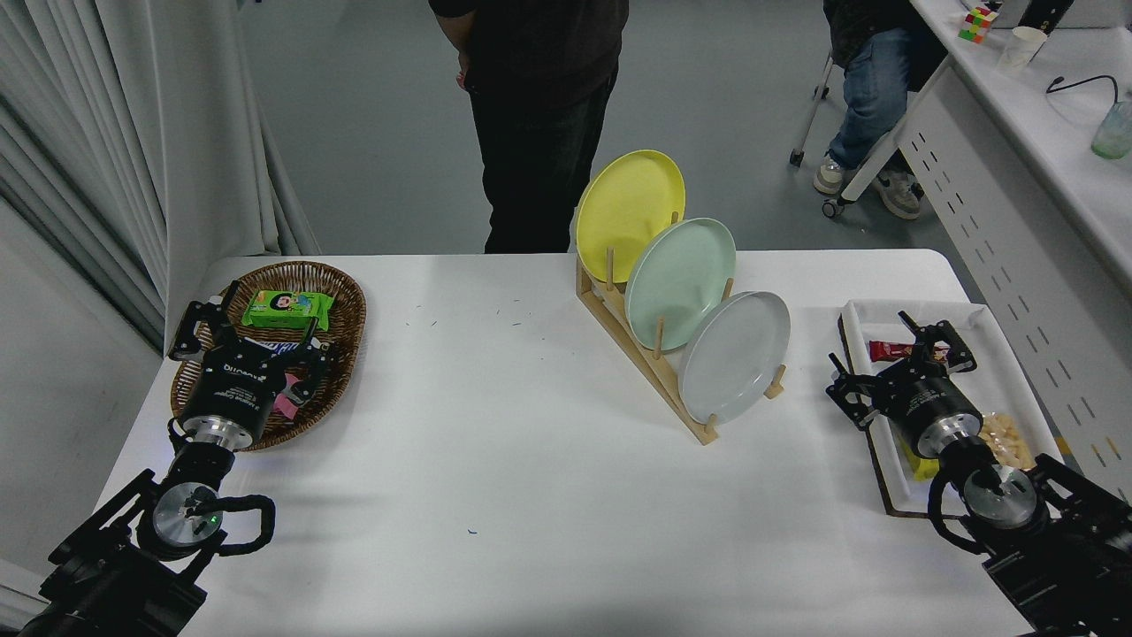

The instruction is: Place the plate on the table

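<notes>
My right end effector (889, 358) sat over the white tray (999, 354) at the bench's (495, 460) right edge, fingers spread apart, gripping nothing; a red snack bar (884, 350) lay in the tray just beside the fingertips, pale snacks (1006, 440) in the tray behind the wrist. The plate (736, 356), pale grey, stood on edge in the nearest slot of the wooden rack (650, 372), up and left of my right end effector, near but apart from it; not on the bench yet. Mint-green plate (679, 281) in the next slot beyond it, yellow plate (630, 212) in the far slot. My left end effector (252, 332) parked at lower left over the wicker basket (340, 341), fingers apart too, empty; green packet (287, 309) in the basket just ahead of it. A person in black (539, 115) stood at the far side.
</notes>
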You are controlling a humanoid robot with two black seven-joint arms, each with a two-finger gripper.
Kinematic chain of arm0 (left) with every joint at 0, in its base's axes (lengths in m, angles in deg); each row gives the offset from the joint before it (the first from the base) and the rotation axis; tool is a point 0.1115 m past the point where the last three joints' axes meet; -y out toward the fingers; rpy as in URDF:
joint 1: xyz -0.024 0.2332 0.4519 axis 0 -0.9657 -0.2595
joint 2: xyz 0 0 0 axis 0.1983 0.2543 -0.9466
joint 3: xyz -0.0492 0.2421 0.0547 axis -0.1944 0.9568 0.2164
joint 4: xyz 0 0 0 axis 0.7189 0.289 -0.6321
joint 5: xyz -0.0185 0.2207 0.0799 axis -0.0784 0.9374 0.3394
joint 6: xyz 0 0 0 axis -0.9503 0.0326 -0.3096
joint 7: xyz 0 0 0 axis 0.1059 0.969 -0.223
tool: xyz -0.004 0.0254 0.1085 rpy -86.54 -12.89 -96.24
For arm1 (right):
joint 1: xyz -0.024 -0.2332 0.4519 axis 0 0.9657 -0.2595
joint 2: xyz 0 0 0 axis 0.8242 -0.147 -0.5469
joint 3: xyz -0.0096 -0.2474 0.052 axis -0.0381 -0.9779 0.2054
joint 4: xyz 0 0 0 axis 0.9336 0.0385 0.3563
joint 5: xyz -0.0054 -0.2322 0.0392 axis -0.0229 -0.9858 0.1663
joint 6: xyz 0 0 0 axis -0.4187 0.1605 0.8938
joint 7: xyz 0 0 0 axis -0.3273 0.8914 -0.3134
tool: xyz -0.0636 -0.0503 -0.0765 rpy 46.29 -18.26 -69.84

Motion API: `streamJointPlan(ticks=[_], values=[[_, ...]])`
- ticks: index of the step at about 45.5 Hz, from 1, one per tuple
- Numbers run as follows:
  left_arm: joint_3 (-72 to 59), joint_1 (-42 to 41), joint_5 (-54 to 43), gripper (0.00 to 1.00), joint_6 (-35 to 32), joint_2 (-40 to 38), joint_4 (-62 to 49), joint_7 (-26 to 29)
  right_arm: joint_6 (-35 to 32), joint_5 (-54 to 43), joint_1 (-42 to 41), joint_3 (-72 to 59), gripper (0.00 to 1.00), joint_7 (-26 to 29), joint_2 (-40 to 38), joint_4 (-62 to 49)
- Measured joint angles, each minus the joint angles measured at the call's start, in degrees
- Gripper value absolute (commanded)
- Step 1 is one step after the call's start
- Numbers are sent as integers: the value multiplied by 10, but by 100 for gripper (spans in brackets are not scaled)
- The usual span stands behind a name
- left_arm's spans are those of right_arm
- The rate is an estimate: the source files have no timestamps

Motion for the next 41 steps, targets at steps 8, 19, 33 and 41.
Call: streamJointPlan(ticks=[8,19,33,41], values=[[0,0,0,98,0,0,0,0,-1,0,0,0,100,0,0,-1],[0,0,0,98,0,0,0,0,-2,-1,-1,-1,100,0,0,-1],[0,0,0,98,0,0,0,0,-4,-2,-1,-2,100,0,0,-2],[0,0,0,98,0,0,0,0,-4,-2,0,-2,100,0,0,1]])
